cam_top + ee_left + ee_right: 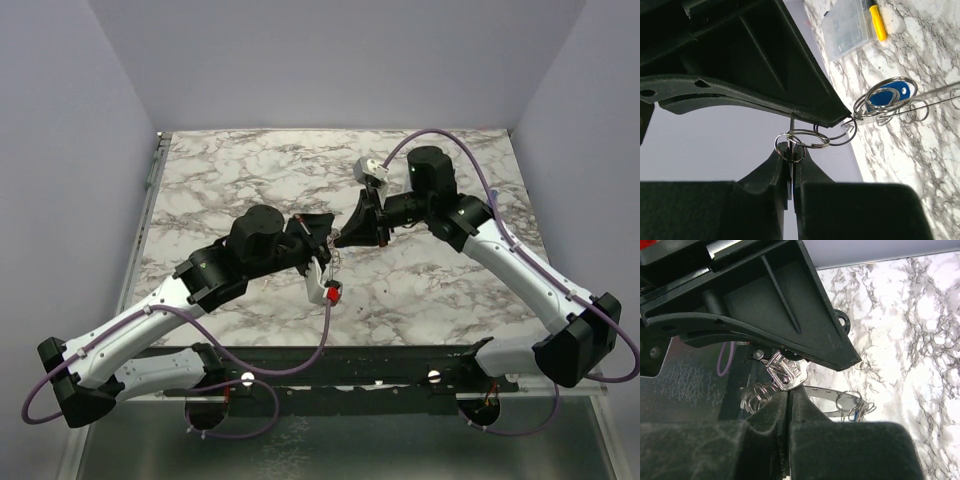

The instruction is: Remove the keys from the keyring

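Note:
My two grippers meet tip to tip above the middle of the marble table. My left gripper (324,238) (791,149) is shut on a thin key seen edge-on, with a small split ring (789,148) round its end. My right gripper (347,236) (788,391) is shut on a bare silver key (789,373). The flat grey keyring (824,392) hangs between them, edge-on in the left wrist view (935,93). A blue-headed key (888,96) hangs on it among several wire rings (900,112). A black-headed key shows partly behind a black finger in the right wrist view.
A clear plastic compartment box (846,27) and a yellow-handled tool (878,22) lie on the marble table (250,170) behind the grippers. The right gripper's black finger (755,60) fills the upper left wrist view. Purple cables loop round both arms.

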Robot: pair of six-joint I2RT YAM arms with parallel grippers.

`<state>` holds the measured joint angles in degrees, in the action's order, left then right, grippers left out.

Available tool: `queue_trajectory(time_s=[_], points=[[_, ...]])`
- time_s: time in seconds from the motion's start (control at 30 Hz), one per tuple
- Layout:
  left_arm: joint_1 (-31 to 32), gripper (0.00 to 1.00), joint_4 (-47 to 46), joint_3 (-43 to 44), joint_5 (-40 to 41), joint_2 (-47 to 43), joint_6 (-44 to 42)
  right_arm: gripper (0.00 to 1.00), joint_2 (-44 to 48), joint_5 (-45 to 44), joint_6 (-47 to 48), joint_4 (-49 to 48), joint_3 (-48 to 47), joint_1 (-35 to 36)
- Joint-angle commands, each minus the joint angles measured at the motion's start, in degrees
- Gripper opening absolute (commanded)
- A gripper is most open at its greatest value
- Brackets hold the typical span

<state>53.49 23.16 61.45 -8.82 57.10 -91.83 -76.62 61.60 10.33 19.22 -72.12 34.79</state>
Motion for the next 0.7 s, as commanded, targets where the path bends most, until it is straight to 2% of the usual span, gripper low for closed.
queue_trajectory(time_s=[0.0, 0.33, 0.67], points=[[1.4, 0.0, 0.4, 4.0, 3.74, 1.42, 7.37, 0.04, 0.14, -1.72, 2.57, 1.77, -3.07, 0.2], [1.35, 0.0, 5.74, 8.36, 7.45, 2.68, 17.55, 0.49, 3.83, -6.32, 4.97, 7.98, -4.96, -4.18], [1.36, 0.0, 14.38, 13.34, 8.39, 5.94, 28.27, 0.79, 6.05, -12.48, 4.37, 10.86, -6.93, -6.87]])
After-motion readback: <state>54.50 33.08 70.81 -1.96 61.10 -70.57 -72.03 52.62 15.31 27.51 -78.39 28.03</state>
